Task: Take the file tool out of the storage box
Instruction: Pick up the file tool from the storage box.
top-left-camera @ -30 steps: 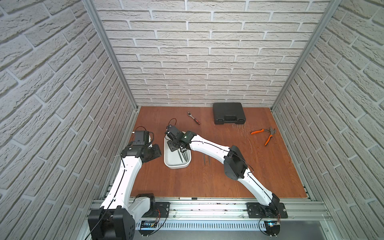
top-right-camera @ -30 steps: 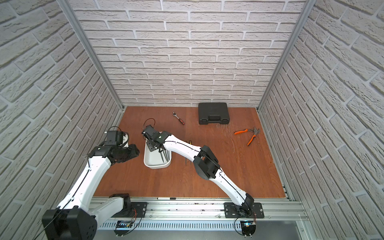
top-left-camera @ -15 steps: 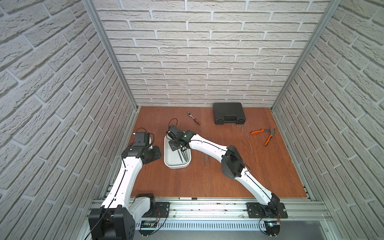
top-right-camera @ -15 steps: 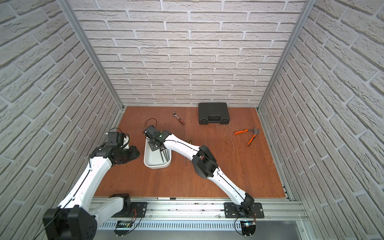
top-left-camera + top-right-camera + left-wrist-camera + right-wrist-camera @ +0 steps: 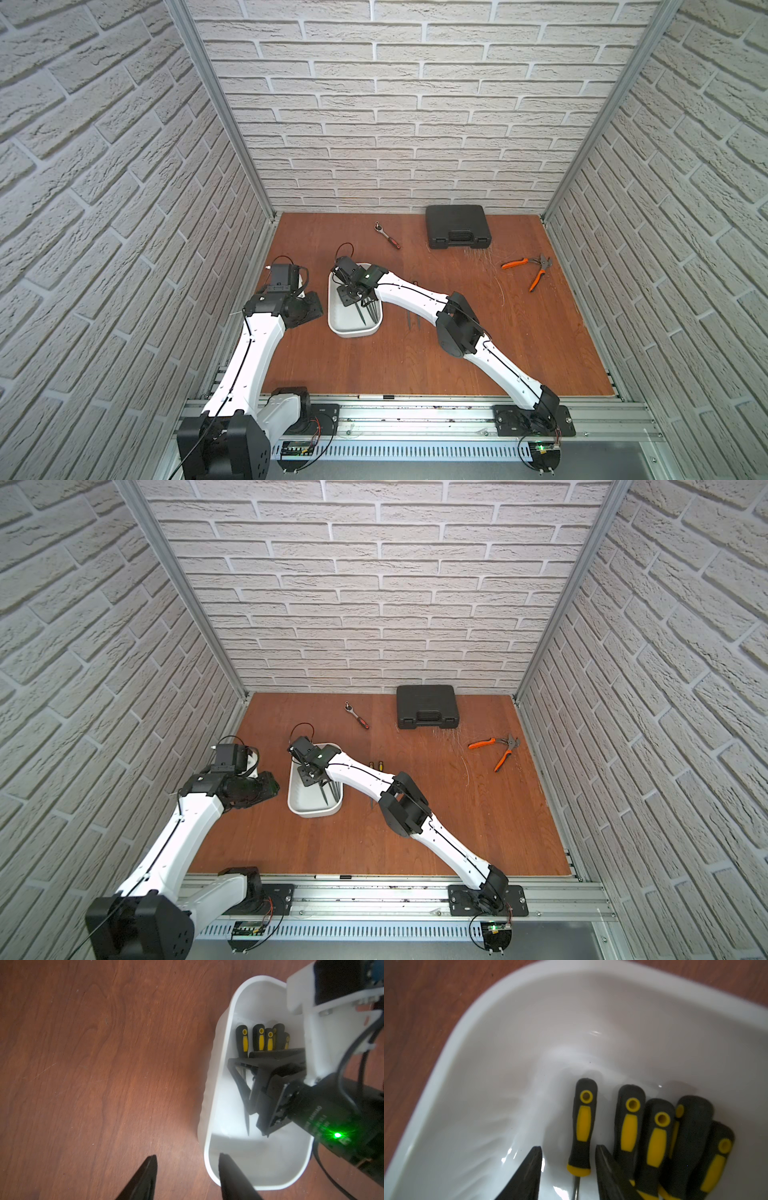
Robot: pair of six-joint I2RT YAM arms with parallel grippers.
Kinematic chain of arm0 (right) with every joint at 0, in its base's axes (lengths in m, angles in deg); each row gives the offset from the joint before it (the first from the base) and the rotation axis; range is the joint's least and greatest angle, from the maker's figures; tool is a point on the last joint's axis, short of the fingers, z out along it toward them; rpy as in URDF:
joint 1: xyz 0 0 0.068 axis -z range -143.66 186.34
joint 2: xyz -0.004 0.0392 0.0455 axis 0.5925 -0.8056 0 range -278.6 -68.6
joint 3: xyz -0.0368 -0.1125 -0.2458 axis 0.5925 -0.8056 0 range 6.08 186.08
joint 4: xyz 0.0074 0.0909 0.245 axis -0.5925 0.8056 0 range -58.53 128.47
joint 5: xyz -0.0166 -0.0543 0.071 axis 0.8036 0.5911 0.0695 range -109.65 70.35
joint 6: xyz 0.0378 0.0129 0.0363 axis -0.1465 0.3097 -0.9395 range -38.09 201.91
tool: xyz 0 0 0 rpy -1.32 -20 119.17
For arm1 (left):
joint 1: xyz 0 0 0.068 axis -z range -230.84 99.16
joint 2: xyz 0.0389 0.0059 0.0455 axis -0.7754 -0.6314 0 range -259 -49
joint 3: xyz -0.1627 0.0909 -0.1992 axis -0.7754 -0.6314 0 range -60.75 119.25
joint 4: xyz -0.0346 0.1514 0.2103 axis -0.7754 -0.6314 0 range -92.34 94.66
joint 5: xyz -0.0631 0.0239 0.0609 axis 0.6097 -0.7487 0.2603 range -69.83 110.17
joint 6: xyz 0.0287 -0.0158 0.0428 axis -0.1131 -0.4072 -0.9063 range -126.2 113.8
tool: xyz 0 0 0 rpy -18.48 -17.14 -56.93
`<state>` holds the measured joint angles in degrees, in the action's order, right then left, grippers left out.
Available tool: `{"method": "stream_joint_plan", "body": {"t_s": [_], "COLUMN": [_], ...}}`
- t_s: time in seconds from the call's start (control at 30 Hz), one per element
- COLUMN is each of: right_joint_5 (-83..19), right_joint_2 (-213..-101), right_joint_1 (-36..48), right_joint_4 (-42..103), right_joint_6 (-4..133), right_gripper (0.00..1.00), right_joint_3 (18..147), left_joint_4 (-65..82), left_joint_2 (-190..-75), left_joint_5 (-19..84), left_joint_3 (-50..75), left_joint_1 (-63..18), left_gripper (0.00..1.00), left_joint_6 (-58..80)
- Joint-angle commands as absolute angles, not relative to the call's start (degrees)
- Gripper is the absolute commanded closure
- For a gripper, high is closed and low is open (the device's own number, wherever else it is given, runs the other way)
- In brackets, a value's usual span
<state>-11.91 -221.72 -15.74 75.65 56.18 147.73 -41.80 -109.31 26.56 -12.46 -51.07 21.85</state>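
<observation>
Robot at work: the right gripper [image 5: 568, 1148] reaches down into the white box [image 5: 353, 331], which sits on the table [image 5: 374, 365] left of centre, its long sides running near to far. The jaws stand open astride the black-and-yellow handle of one file [image 5: 582, 1126], with a clear gap on one side of the handle and a narrow one on the other; nothing is gripped. That file lies on the box floor, a little left of the other files [image 5: 658, 1138], which are bunched toward the box's right wall, handles at the far end and tips pointing near. In both top views the right arm [image 5: 415, 808] stretches from the near right across the table to the box [image 5: 313, 808]. The left gripper [image 5: 187, 1155] hangs open and empty just left of the box, toward its near end, one fingertip [image 5: 226, 1165] lining up with the rim in the left wrist view. Two more tools [image 5: 376, 765] with like handles lie on the table just right of the box, partly hidden under the right arm. Farther off are a ratchet [image 5: 387, 235], a closed black case [image 5: 457, 226] by the far wall and orange pliers [image 5: 515, 263] at the right.
</observation>
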Motion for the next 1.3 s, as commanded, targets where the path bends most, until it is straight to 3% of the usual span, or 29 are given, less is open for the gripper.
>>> {"method": "stream_joint_plan", "body": {"t_s": [0.0, 0.17, 0.57, 0.93, 1.27], "right_joint_5": [-12.0, -12.3, -14.0, -17.3, -8.9], "right_joint_2": [-222.1, -222.6, -222.4, -208.1, -190.3], "right_joint_1": [-15.5, -15.4, -15.4, -14.0, -12.1], "right_joint_4": [75.6, 75.4, 74.4, 61.9, 56.4], "right_joint_6": [55.3, 55.0, 52.2, 47.9, 49.3], "right_gripper": [0.53, 0.55, 0.97, 0.97, 0.97], "right_joint_3": [148.8, 148.7, 148.5, 136.7, 118.4], "left_joint_4": [-42.4, -42.7, -43.7, -43.7, -42.8], "left_joint_2": [-108.7, -108.5, -108.4, -107.7, -107.4], "left_joint_5": [25.7, 25.5, 24.9, 25.0, 25.5], "left_joint_3": [-11.6, -11.3, -10.6, -10.8, -11.8], "left_joint_1": [-50.8, -50.8, -50.8, -50.8, -50.8], "left_gripper": [0.46, 0.46, 0.46, 0.46, 0.46], "left_joint_6": [20.7, 20.6, 19.8, 20.2, 20.4]}}
